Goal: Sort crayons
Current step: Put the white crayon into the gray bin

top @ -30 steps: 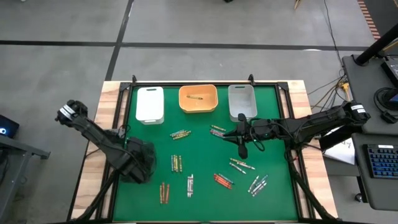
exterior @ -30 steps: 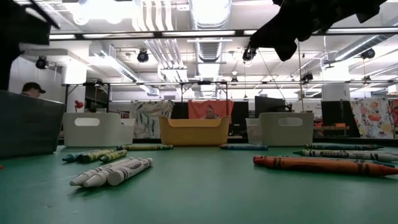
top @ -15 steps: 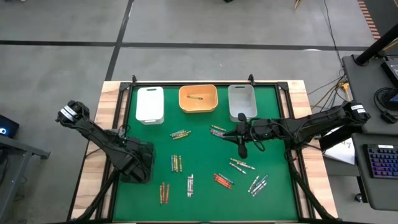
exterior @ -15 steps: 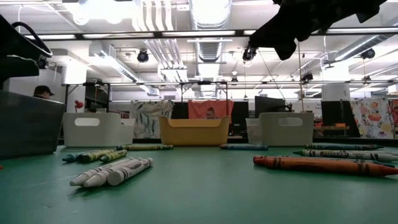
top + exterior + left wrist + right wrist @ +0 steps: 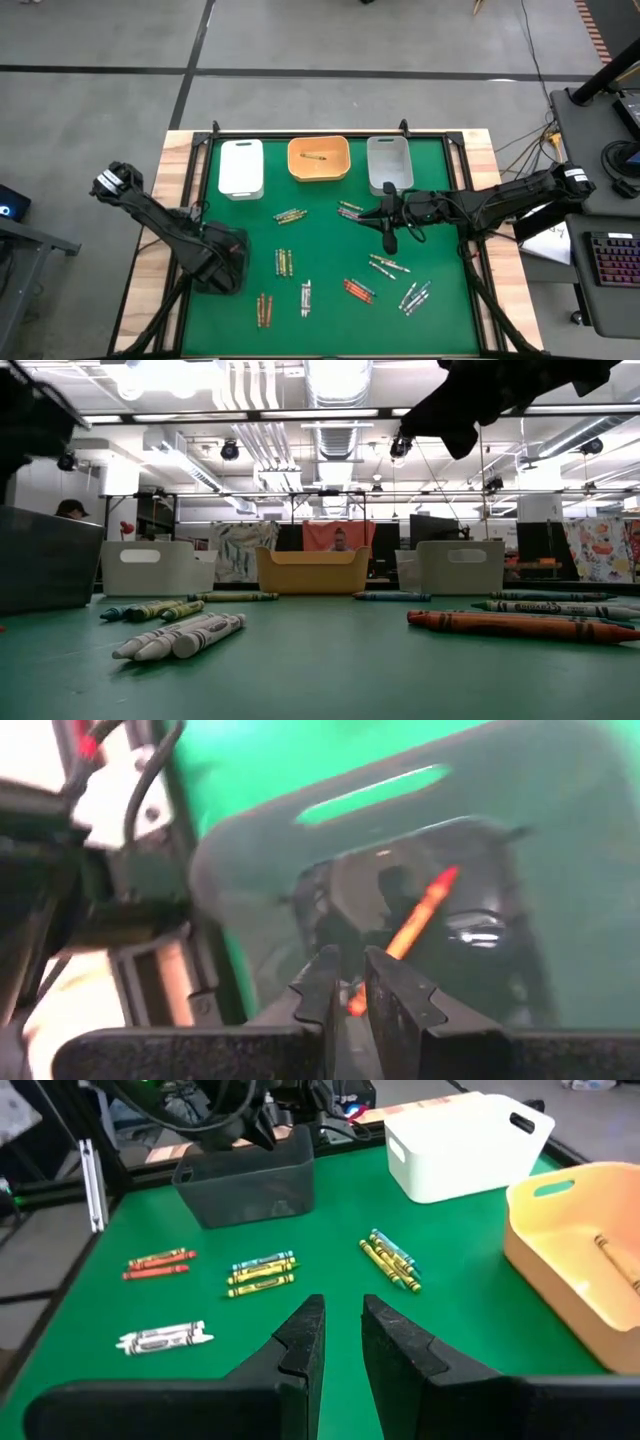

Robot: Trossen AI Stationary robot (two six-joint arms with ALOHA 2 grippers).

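green bench (image 5: 330, 245) at centre frame looks unchanged over the last second, though the left hand (image 5: 345, 995), empty above a red-orange crayon (image 5: 415, 920) in the dark bin (image 5: 222, 262) at lower left, has shifted slightly, suggesting a drop, while the right hand (image 5: 340, 1342) hovers empty, slightly parted

The print on the crayons (image 5: 520, 624) is too small to read.
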